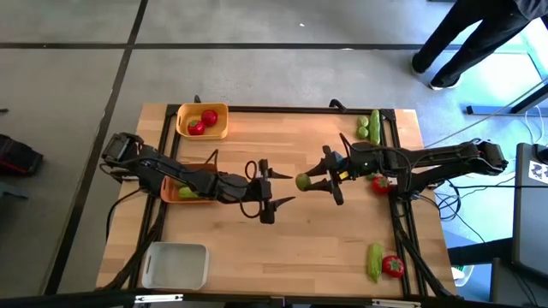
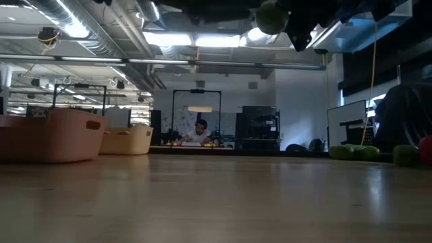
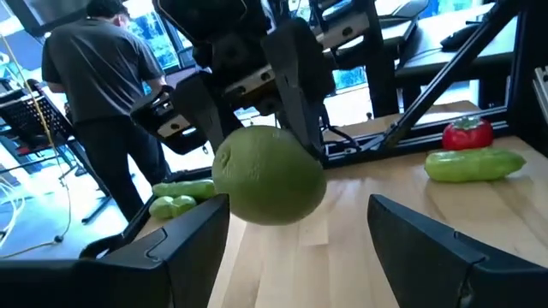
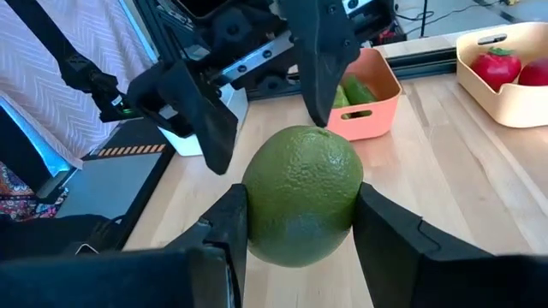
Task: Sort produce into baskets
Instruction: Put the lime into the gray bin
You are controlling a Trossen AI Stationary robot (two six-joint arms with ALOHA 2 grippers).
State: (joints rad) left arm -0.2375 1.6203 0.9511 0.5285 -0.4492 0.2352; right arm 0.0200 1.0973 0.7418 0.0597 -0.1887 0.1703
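**Lime handover above mid-surface**

The right gripper (image 1: 306,181) holds a lime (image 1: 303,181) clamped between its fingers, raised above the surface. The left gripper (image 1: 267,190) faces it, fingers spread wide and empty. A clean pass needs the left fingers straddling the lime before the right lets go; the white basket (image 1: 175,265) sits empty.

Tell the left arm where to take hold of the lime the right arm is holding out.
Probably across its free end. The right claw clamps the lime on two opposite flanks above mid-table, so the open left claw, facing it, should come straight in and close across the round middle, its fingers opening in nearly the same plane as the right arm's.
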